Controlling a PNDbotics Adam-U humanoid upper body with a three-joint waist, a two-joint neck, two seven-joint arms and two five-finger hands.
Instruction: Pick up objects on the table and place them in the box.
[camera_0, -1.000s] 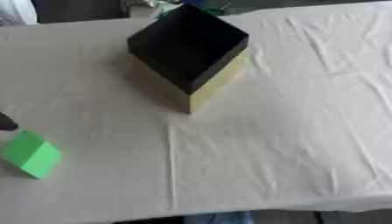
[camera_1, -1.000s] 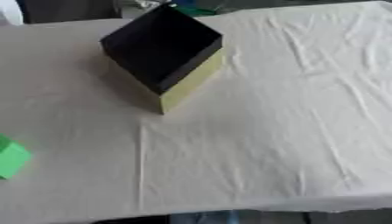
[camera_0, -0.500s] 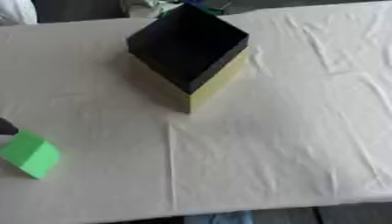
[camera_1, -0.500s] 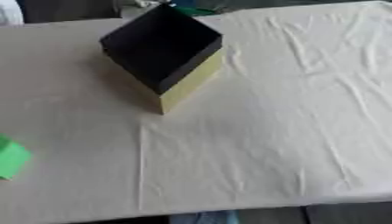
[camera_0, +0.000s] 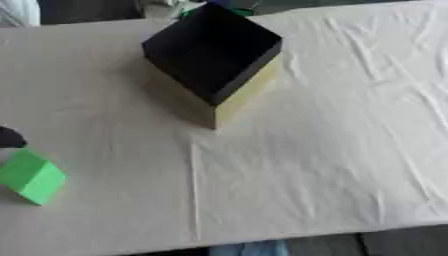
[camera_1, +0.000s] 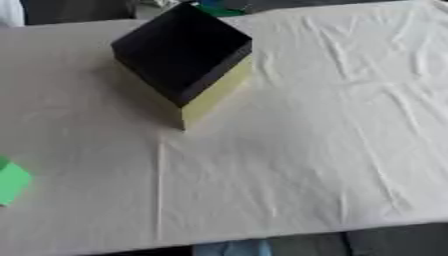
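We see almost no change over the last second: the green block sits where it was, well to the left of and nearer us than the box. A dark tip just above it barely shifts; we cannot tell its grip, so the pick hasn't begun.

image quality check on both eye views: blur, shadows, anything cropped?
Left eye view: soft all over; box interior reads plain black, shadow falls to its left on the cloth; green block whole. Right eye view: same softness; the block is cut by the left edge. No glare in either.
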